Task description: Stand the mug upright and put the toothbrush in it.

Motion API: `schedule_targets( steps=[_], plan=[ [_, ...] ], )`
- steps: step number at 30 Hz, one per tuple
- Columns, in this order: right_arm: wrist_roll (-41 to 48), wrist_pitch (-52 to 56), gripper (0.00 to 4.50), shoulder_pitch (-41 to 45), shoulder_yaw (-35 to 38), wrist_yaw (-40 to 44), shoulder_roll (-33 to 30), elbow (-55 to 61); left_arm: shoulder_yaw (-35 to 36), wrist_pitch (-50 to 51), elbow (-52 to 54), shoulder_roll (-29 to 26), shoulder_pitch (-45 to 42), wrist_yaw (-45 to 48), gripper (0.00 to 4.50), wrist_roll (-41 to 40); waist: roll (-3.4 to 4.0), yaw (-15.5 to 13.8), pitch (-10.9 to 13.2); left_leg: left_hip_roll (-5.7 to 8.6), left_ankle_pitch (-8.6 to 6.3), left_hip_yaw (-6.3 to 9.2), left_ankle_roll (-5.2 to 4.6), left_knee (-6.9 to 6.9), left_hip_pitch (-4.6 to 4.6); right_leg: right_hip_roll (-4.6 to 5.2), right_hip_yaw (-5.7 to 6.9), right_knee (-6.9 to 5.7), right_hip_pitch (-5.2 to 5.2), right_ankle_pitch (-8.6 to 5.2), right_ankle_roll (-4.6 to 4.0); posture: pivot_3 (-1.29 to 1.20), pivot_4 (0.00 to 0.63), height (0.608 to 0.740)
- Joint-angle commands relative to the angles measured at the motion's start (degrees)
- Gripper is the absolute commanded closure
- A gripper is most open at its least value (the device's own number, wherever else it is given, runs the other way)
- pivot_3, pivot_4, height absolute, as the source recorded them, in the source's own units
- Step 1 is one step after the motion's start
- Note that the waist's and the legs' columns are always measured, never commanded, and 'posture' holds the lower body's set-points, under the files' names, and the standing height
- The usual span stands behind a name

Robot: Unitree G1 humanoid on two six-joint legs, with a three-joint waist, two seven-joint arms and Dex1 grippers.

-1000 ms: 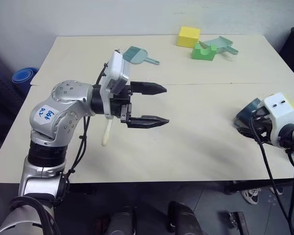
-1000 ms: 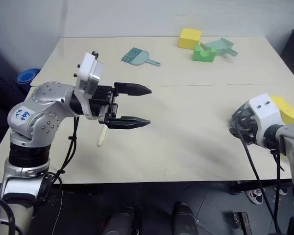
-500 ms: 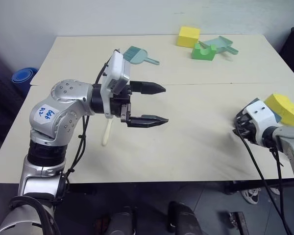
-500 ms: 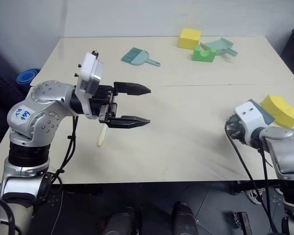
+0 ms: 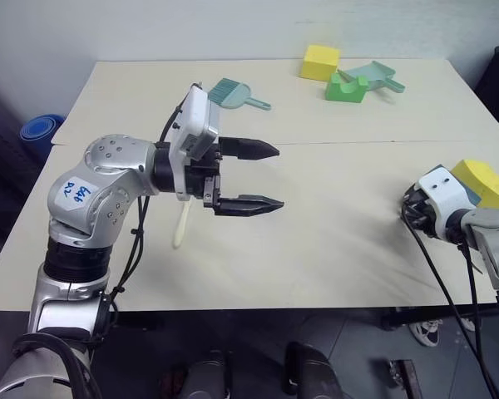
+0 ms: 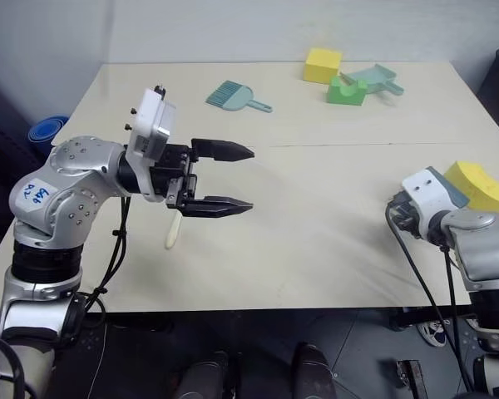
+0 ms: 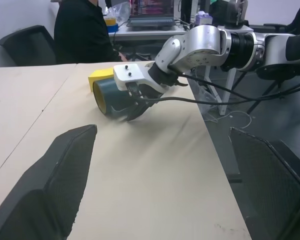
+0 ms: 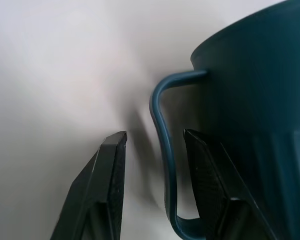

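A cream toothbrush [image 5: 181, 226] lies on the table [image 5: 333, 233] beneath the left gripper [image 5: 258, 176], which hangs level with its jaws spread wide and empty. Far right, the dark teal mug [image 7: 110, 98] lies on its side beside a yellow sponge [image 5: 482, 183]; the right gripper [image 8: 157, 145], part-open, straddles its handle [image 8: 162, 150]

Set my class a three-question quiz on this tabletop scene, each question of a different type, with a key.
1. True or false: the mug stands upright.
2. Where is the toothbrush? A) in the mug B) flat on the table, by the left pincer C) on the yellow block
3. Fill in: the right pincer's fingers straddle the mug's ____.
Key: 1 false, it lies on its side; 2 B; 3 handle.
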State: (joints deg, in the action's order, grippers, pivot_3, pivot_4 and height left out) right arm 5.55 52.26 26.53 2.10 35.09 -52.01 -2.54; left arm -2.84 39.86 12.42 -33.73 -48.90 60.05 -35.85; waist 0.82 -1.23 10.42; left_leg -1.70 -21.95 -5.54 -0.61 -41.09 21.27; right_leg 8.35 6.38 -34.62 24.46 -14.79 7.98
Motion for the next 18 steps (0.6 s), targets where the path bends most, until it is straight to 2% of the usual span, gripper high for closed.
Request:
schedule_targets(
  steps=[1, 3, 9, 14, 18],
  plan=[
    [-1.0, -0.8, 2.65, 1.7, -0.1, -0.1, -0.6, -1.8, 0.8, -1.2, 0.9, -0.3, -1.2, 0.0, 0.00, 0.0, 0.00, 0.0, 0.0, 0.00, 0.00, 0.00, 0.00, 0.00, 0.00, 0.00, 0.00, 0.00, 0.00, 0.00, 0.00, 0.00, 0.150, 0.740],
    [-0.7, -1.1, 2.65, 2.3, -0.5, 0.6, -0.2, -3.2, 0.8, -1.4, 0.5, -0.3, -1.4, 0.2, 0.00, 0.1, 0.00, 0.1, 0.0, 0.00, 0.00, 0.00, 0.00, 0.00, 0.00, 0.00, 0.00, 0.00, 0.00, 0.00, 0.00, 0.00, 0.150, 0.740],
    [-0.1, -2.5, 4.35, 3.3, -1.4, 2.8, -0.3, -5.6, 0.7, -1.9, -0.2, -0.6, -1.7, 0.5, 0.00, 0.5, 0.00, 0.0, 0.0, 0.00, 0.00, 0.00, 0.00, 0.00, 0.00, 0.00, 0.00, 0.00, 0.00, 0.00, 0.00, 0.00, 0.150, 0.740],
    [-0.1, -4.3, 4.43, 4.2, -1.3, 3.7, -0.3, -6.5, 1.0, -1.7, 0.5, -1.6, -0.9, 1.0, 0.00, 0.2, -0.01, 0.1, 0.0, 0.00, 0.00, 0.00, 0.00, 0.00, -0.01, 0.00, 0.00, 0.00, -0.01, 0.00, 0.00, 0.00, 0.150, 0.740],
    [5.2, -7.2, 4.43, 5.0, 2.6, 3.2, 5.9, 1.3, 2.8, -0.2, 2.0, -4.0, 0.7, 0.2, 0.00, -0.7, -0.02, 0.4, 0.0, -0.02, 0.00, 0.00, 0.00, 0.00, -0.01, 0.00, 0.01, -0.01, -0.01, 0.00, 0.00, 0.00, 0.150, 0.740]
  ],
)
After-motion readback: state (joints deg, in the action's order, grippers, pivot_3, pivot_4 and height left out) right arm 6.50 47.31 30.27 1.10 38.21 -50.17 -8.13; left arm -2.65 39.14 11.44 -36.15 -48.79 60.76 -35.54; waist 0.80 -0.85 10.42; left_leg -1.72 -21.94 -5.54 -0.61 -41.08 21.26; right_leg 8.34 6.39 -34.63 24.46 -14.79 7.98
